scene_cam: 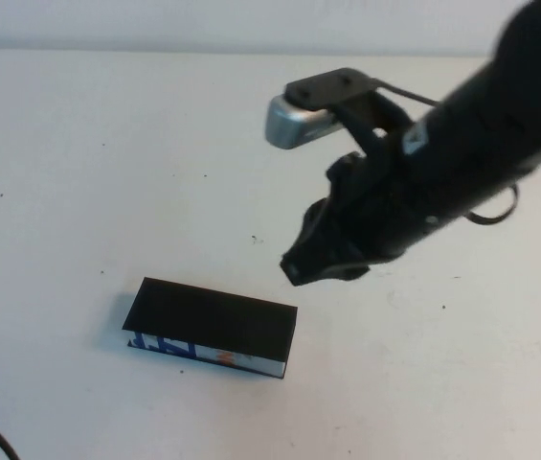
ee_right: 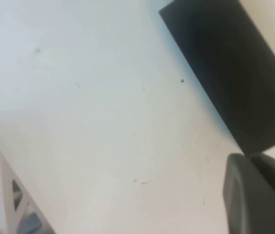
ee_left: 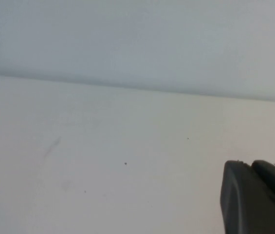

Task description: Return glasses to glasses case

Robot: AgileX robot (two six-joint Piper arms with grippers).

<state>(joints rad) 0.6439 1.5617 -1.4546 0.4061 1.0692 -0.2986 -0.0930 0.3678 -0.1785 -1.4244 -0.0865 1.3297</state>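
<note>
A white table filled nearly the whole scene, lightly speckled with dark flecks. Beyond its far edge rose a plain pale wall.

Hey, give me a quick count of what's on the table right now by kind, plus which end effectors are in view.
Glasses cases: 1, the closed black glasses case lying flat on the white table.
Glasses: 0 visible.
End effectors: 2, the right end effector hanging over the table beside the case, and the left end effector, seen only in its own wrist view, over bare table.
Total: 3.
</note>
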